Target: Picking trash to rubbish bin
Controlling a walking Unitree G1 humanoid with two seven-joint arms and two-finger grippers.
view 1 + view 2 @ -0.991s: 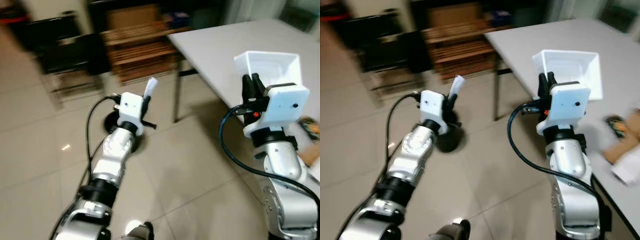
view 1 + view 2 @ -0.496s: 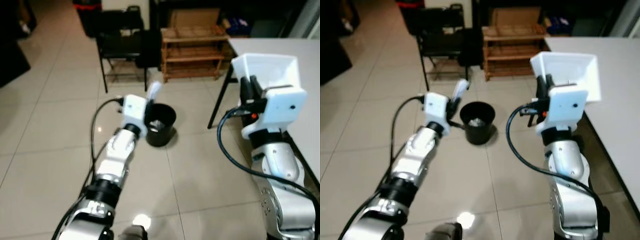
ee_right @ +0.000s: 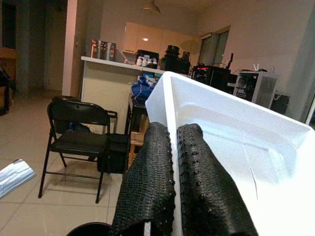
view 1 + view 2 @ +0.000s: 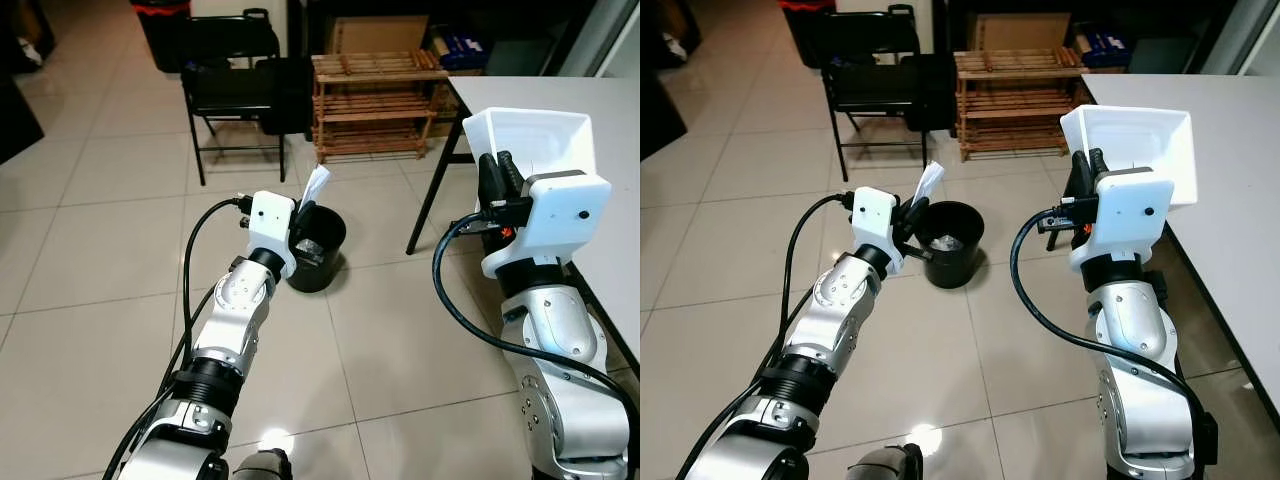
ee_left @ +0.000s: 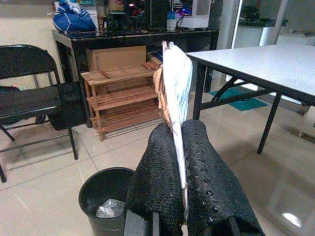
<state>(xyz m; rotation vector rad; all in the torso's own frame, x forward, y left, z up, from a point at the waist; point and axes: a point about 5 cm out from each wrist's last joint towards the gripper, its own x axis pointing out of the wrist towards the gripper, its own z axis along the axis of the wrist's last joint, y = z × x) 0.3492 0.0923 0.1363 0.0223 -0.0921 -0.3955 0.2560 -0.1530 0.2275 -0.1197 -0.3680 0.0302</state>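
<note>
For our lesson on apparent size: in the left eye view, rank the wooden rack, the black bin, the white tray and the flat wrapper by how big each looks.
1. Wooden rack
2. White tray, though nearness to the camera enlarges it
3. Black bin, partly hidden by the left claw
4. Flat wrapper

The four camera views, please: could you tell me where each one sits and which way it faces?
Left and right eye views: on the head, facing forward and down at the tiled floor, black bin and both silver arms.
Left wrist view: along the left gripper pinching a flat wrapper, toward the bin, wooden rack and grey table.
Right wrist view: along the right gripper clamping a white tray, toward a folding chair.
Shared: bin, chair.
</note>
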